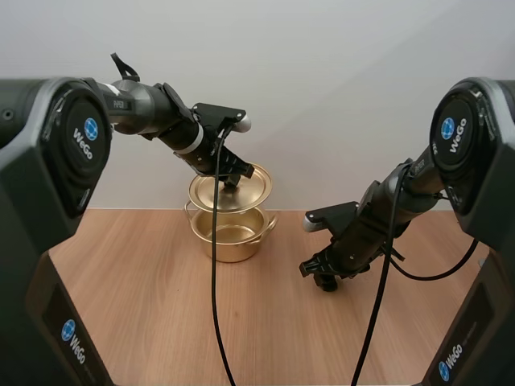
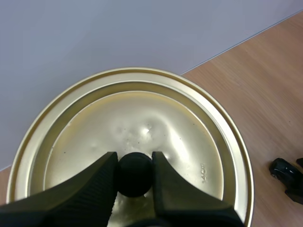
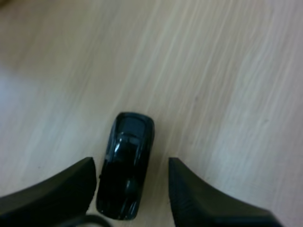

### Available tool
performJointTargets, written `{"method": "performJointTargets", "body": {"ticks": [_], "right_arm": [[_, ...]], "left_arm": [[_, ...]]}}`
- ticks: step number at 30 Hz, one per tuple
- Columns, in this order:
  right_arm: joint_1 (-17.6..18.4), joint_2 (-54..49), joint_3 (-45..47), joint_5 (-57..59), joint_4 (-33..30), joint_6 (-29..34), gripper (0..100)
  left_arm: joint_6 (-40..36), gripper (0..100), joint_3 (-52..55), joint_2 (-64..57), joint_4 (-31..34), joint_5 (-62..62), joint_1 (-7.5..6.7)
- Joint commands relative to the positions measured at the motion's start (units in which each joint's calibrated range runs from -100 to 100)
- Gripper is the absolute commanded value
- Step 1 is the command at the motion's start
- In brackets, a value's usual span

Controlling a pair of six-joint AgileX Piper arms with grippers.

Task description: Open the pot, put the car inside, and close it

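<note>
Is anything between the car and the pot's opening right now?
Yes: the lid, held by its knob in the left gripper, hangs just above the pot, over its opening. The right gripper, fingers open, straddles the car, which is between them.

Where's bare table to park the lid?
Bare table left of the pot and along the near edge. Crowded right of the pot: right gripper straddles the car. The left gripper holds the lid over the pot.
</note>
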Motion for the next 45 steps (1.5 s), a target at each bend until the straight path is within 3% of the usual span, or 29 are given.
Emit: {"method": "performJointTargets", "body": {"ticks": [1, 2, 3, 9, 15, 18, 25, 29, 34, 36, 38, 40, 41, 42, 44, 45], "right_arm": [[0.1, 2.8, 0.0, -0.4, 0.0, 0.2, 38], [0.1, 3.1, 0.0, -1.1, 0.0, 0.2, 14], [0.1, 3.2, 0.0, -2.0, 0.0, 0.2, 0], [0.5, -5.3, -1.7, -12.9, 2.2, -0.3, 0], [6.0, -13.0, -10.7, -13.1, 7.4, -0.3, 0], [10.0, -14.0, -14.5, -12.3, 9.4, -0.3, 0], [17.9, -7.5, -19.5, -14.6, 9.4, -4.9, 0], [18.6, 1.5, -24.1, -16.8, 9.4, -5.4, 0], [18.6, 9.7, -27.6, -12.3, 9.4, -5.4, 0], [18.6, 11.2, -28.0, -11.6, 9.4, -5.4, 20], [18.6, 11.9, -28.0, -11.6, 9.4, -5.4, 61], [18.7, 11.8, -28.0, -13.3, 10.0, -5.4, 85], [18.7, 11.4, -28.0, -14.6, 10.1, -5.4, 81], [18.7, 10.9, -28.0, -15.3, 10.1, -5.4, 67], [18.4, 8.8, -28.0, -15.7, 10.1, -4.0, 16], [18.2, 7.7, -28.0, -15.5, 9.9, -3.3, 0]], "left_arm": [[-0.1, 0, 0.0, -3.0, -0.1, 0.2, 0.06], [-0.1, 0, 0.0, -4.0, -0.3, 0.0, 0.06], [-0.1, 0, 0.0, -5.2, -0.4, -0.4, 0.06], [-0.1, 0, 0.0, -13.1, -2.9, -3.1, 0.65], [-0.1, 0, 0.0, -22.8, -14.7, -3.3, 4.29], [-0.1, 0, 0.0, -26.8, -15.4, -1.1, 5.58], [-0.3, 0, 0.0, -34.0, -16.6, 4.1, 9.81], [-0.3, 0, 0.0, -34.4, -17.0, 9.5, 12.49], [-0.3, 0, 0.0, -34.4, -18.0, 11.8, 13.82], [-0.3, 0, 0.0, -34.4, -18.1, 12.0, 13.89], [-0.1, 0, 0.0, -34.4, -18.1, 12.0, 13.89], [0.0, 0, 0.0, -34.3, -18.1, 12.0, 13.89], [0.0, 0, 0.0, -34.3, -18.1, 12.0, 13.89], [0.1, 0, 0.0, -34.3, -18.0, 12.0, 13.89], [0.1, 0, 0.0, -34.1, -17.8, 12.0, 13.89], [0.1, 0, 0.1, -33.7, -17.8, 12.0, 13.89]]}}
